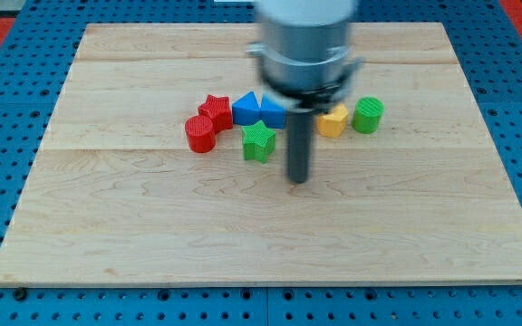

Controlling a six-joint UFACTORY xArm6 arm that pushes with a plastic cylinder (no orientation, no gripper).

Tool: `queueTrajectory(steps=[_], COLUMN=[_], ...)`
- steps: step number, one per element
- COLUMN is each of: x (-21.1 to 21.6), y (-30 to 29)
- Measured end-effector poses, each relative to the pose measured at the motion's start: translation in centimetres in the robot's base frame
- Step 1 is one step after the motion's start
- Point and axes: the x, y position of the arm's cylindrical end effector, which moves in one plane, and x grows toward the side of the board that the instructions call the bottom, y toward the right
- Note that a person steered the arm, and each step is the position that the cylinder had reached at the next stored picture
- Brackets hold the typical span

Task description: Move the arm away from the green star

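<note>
The green star (pixel 258 141) lies on the wooden board (pixel 152 235) near its middle. My tip (pixel 297 179) moves over the board just to the right of the star and a little below it, a small gap apart. The rod is blurred. The arm's grey body hangs over the board's top middle and hides part of the blocks behind it.
A red cylinder (pixel 200 133) and a red star (pixel 215 110) lie left of the green star. A blue triangle (pixel 246 109) and another blue block (pixel 273 111) sit above it. A yellow block (pixel 333 120) and a green cylinder (pixel 368 115) lie at the right.
</note>
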Motion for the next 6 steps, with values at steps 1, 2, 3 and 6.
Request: queueTrajectory(steps=[1, 2, 3, 6], x=[-6.6, -12.8, -12.2, 1.0], y=[12.4, 15.0, 10.3, 7.0])
